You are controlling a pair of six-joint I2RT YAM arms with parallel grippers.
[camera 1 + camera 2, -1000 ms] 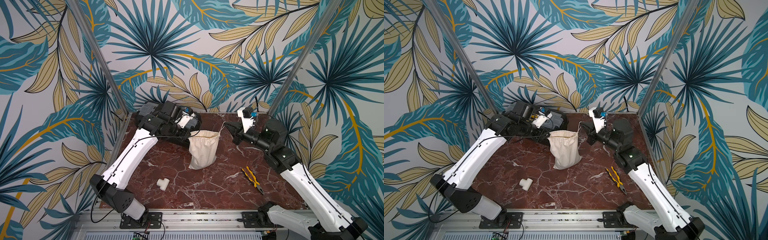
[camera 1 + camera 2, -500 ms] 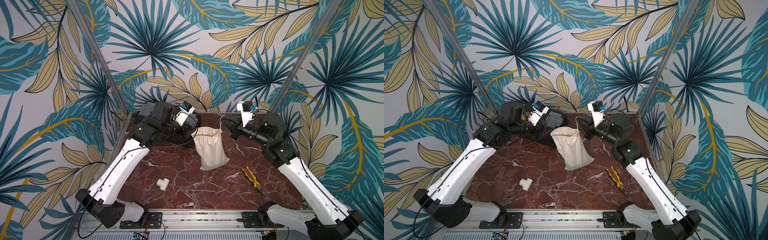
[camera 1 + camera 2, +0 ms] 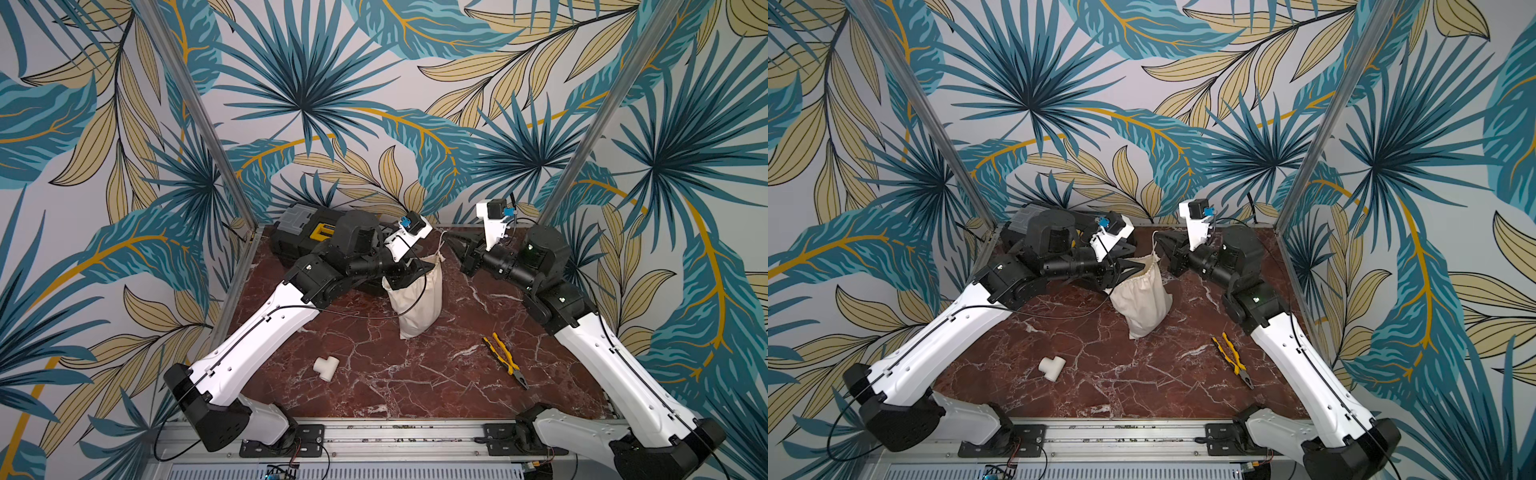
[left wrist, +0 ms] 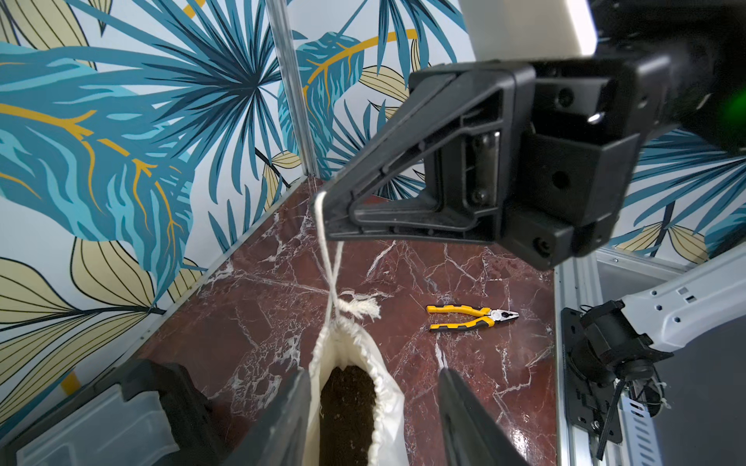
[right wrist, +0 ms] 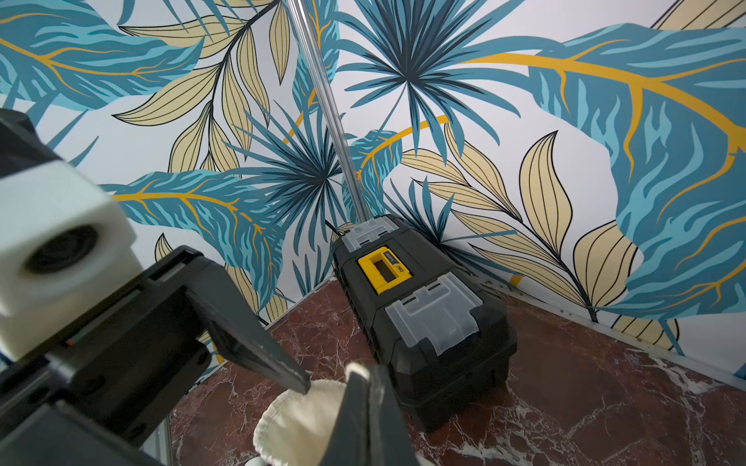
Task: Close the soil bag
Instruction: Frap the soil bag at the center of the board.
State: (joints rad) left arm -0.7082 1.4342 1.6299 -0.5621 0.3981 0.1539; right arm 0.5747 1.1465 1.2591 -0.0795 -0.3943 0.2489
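In both top views I see a black toolbox (image 3: 299, 232) at the upper left of the desk (image 3: 415, 390). A white pipe piece (image 3: 325, 368) lies lower down. The soil bag (image 3: 415, 307) sits near the middle of the frame. Its top is not pulled shut, and dark soil (image 4: 347, 403) shows inside. My left claw (image 4: 371, 371) is wide, with one finger on each side of the bag's mouth. Just right of the bag, my right claw (image 4: 329, 207) pinches the cord (image 4: 332, 282) tight. Yellow pliers (image 3: 505, 359) lie at the lower right.
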